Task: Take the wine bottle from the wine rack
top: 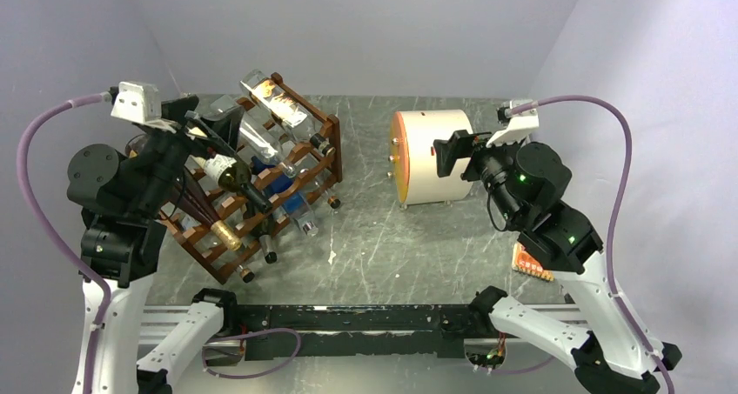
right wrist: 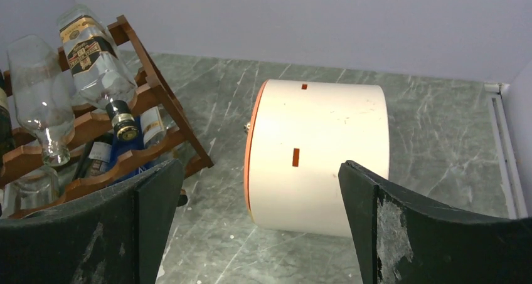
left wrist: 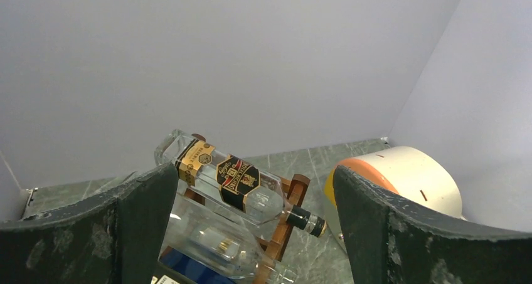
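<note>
The left gripper (left wrist: 254,178) and right gripper (right wrist: 260,171) have wide-open, empty jaws. The wine bottle (top: 233,175) lies in the wine rack (top: 334,150).

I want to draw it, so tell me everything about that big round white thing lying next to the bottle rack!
The drum is a cream cylinder lying on its side on the grey marbled table. The end facing the wine rack has an orange rim, and small studs stick out there. Small orange slots mark its smooth curved wall. It sits apart from the rack. The right gripper hangs open in front of it, not gripping it.
</note>
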`<state>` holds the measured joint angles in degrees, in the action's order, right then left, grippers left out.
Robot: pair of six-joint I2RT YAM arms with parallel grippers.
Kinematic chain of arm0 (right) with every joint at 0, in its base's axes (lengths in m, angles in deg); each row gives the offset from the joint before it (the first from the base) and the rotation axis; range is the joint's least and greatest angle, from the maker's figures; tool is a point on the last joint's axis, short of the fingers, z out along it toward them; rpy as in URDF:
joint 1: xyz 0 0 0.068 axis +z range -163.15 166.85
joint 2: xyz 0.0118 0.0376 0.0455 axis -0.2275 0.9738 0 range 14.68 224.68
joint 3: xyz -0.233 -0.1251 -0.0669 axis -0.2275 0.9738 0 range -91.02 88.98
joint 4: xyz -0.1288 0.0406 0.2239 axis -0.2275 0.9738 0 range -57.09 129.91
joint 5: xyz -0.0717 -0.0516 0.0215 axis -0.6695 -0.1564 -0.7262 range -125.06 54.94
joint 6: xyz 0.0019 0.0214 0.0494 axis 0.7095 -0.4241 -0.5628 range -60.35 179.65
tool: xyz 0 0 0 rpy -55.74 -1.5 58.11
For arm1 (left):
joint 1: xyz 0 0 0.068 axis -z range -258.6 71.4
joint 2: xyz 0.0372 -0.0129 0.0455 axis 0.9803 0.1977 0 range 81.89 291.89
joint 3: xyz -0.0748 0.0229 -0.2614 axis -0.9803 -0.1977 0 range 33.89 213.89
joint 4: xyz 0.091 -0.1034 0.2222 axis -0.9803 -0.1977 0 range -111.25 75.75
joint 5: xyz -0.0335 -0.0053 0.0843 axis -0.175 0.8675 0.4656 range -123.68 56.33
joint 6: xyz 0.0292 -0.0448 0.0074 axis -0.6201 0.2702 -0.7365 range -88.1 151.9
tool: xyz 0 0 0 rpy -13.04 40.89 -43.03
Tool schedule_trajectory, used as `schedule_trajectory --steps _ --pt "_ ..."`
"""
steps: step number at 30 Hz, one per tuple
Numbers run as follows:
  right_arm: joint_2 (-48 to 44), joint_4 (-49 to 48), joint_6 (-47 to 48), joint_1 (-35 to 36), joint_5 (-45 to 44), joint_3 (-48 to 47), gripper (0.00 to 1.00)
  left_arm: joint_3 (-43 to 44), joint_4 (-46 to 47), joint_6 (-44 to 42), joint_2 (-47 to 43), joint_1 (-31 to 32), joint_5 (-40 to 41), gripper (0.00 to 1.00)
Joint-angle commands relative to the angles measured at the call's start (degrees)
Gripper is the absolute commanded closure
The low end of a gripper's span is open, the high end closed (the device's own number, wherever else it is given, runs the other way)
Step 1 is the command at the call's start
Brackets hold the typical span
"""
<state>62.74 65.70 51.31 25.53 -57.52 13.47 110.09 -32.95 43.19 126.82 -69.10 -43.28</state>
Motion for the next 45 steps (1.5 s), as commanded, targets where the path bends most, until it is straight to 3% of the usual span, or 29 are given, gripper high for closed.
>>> schedule_trajectory --steps 1,22,29,36,45 --pt "-1.3 -2.4 -3.6 -0.9 -1.6 2.1 0.0 0.4 -1.2 3.0 -0.8 -1.4 0.1 0.03" --pt "0.2 -3.9 -16.8 -3.7 -4.3 8.6 0.0 1.5 -10.9 9.9 -2.1 -6.2 2.0 0.01" --pt "0.9 -7.0 -17.6 -4.0 2.2 11.0 0.0 5.7 -20.9 6.2 2.4 -6.6 7.6 0.01" --pt "0.5 -10.8 -15.0 -4.1 9.2 14.5 0.0 10.4 -30.6 1.8 8.1 -6.9 19.9 0.01" --pt "4.5 -8.8 -13.8 -4.3 14.1 13.6 0.0 9.4 -31.8 8.1 10.7 -7.0 19.3 0.05"
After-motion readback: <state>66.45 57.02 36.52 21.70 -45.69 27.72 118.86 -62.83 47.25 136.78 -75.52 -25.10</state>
